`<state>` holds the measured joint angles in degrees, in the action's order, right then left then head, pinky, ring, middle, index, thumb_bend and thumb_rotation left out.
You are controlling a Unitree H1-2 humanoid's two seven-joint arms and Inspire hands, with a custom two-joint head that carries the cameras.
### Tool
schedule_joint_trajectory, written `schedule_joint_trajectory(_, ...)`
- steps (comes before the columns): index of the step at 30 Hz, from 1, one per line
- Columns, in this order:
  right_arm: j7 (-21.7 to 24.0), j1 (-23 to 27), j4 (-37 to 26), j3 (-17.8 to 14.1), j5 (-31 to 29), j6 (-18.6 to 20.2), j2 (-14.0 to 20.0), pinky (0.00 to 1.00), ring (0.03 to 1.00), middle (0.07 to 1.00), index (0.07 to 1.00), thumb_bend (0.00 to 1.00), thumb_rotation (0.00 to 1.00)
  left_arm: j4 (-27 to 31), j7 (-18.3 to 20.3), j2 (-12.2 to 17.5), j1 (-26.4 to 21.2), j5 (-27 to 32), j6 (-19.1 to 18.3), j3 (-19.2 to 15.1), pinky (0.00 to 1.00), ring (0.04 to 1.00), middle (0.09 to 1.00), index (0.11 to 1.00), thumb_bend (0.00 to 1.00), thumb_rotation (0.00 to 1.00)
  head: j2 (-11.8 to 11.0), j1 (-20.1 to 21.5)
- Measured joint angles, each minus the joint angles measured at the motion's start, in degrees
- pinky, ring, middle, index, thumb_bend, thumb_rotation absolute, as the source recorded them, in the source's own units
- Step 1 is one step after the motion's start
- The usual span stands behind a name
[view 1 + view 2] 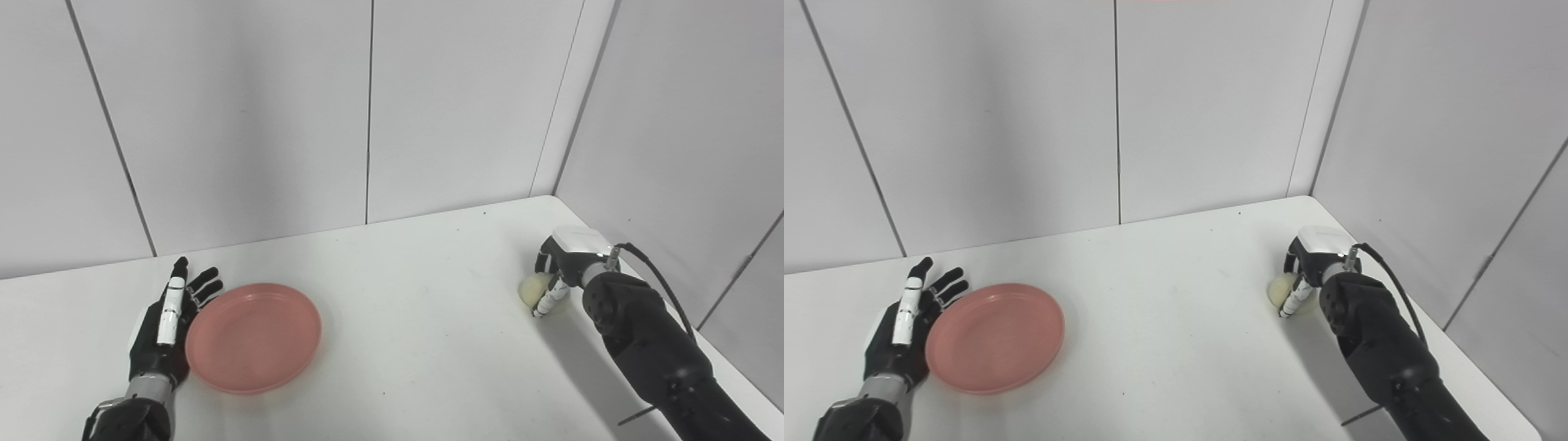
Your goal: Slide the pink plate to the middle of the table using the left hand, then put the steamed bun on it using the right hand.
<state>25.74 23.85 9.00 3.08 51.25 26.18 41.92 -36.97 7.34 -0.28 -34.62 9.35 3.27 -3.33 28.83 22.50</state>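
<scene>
The pink plate [254,335] lies flat on the white table [398,306], left of centre. My left hand [166,318] rests open against the plate's left rim, fingers stretched toward the back wall. At the right side the pale steamed bun [534,289] sits on the table near the right wall. My right hand [560,269] is curled around the bun from above and the right, with fingers wrapped on its near side. The bun still touches the table.
Grey panel walls close off the back and the right side of the table. The right table edge [723,361] runs just beside my right forearm, which carries a black cable [658,275].
</scene>
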Motion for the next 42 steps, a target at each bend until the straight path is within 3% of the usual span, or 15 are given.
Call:
schedule_joint_trajectory(7,0.31,-0.25,-1.04,0.11,-0.52,0.07,0.20,0.23,0.301,0.407,0.504,0.52,0.00,0.11,-0.09,-0.05,-0.03,-0.14,-0.10,0.16,0.79,0.827,0.840,1.000,0.60,0.90,0.00,-0.35)
schedule_joint_trajectory(10,0.67,-0.81,-4.78,0.24,-0.71,0.07,0.51,0.28,0.370,0.450,0.491,0.53,0.00,0.10,-0.44,-0.13,-0.04,-0.88,-0.10,0.22,0.79,0.822,0.841,1.000,0.61,0.89,0.09,-1.14)
schedule_joint_trajectory(12,0.90,-0.82,-8.18,0.13,-0.82,0.07,0.83,0.25,0.334,0.420,0.495,0.53,0.00,0.08,-0.63,-0.32,-0.05,-0.90,-0.10,0.17,0.80,0.823,0.844,1.000,0.62,0.89,0.09,-1.93)
schedule_joint_trajectory(13,0.93,-0.78,-9.73,-0.15,-1.07,0.07,0.98,0.20,0.278,0.437,0.488,0.53,0.00,0.05,-0.67,-0.42,-0.07,-0.90,-0.10,0.17,0.80,0.821,0.843,1.000,0.63,0.89,0.09,-2.80)
schedule_joint_trajectory(15,1.16,-0.46,-12.38,-0.76,-1.95,0.04,1.09,0.18,0.254,0.456,0.484,0.53,0.00,-0.04,-0.80,-0.66,-0.16,-0.95,-0.10,0.19,0.79,0.818,0.842,1.000,0.63,0.89,0.09,-3.25)
schedule_joint_trajectory(18,1.63,0.63,-16.22,-0.54,-2.38,-0.02,1.30,0.15,0.216,0.467,0.481,0.53,0.00,-0.11,-1.41,-0.91,-0.24,-1.25,-0.10,0.31,0.80,0.817,0.845,1.000,0.61,0.89,0.09,-5.10)
schedule_joint_trajectory(20,2.69,1.62,-18.60,-0.35,-2.24,0.02,1.32,0.15,0.217,0.469,0.483,0.53,0.00,-0.34,-1.84,-1.27,-0.42,-1.70,-0.08,0.46,0.81,0.812,0.835,1.000,0.59,0.88,0.44,-9.03)
schedule_joint_trajectory(27,9.62,6.42,-25.71,-0.09,-1.17,0.21,-1.26,0.18,0.259,0.473,0.486,0.53,0.00,-2.42,-3.28,-3.73,-1.61,-2.16,0.85,0.70,0.84,0.789,0.816,0.992,0.57,0.82,0.70,-15.72)
schedule_joint_trajectory(33,10.25,9.61,-25.72,2.82,-1.19,-0.01,-4.87,0.20,0.283,0.477,0.487,0.53,0.00,-6.38,-4.47,-5.76,-3.57,-2.39,3.67,1.07,0.84,0.789,0.814,0.980,0.59,0.79,0.44,-19.34)
schedule_joint_trajectory(37,9.08,11.48,-22.49,4.56,-3.43,-3.04,-6.21,0.25,0.345,0.421,0.514,0.53,0.00,-9.12,-5.13,-6.10,-4.52,-3.47,6.33,1.66,0.82,0.780,0.807,0.979,0.62,0.79,0.00,-21.09)
schedule_joint_trajectory(41,7.27,12.74,-19.09,6.49,-4.76,-4.75,-7.95,0.24,0.342,0.430,0.507,0.53,0.00,-10.59,-5.64,-6.51,-5.04,-3.76,7.47,1.76,0.81,0.768,0.798,0.976,0.62,0.79,-0.26,-22.24)
schedule_joint_trajectory(42,7.06,13.01,-18.82,7.28,-4.76,-5.22,-8.47,0.20,0.284,0.454,0.492,0.53,0.00,-10.90,-5.77,-6.55,-5.22,-3.97,7.63,1.78,0.79,0.758,0.792,0.972,0.63,0.79,-0.26,-22.32)
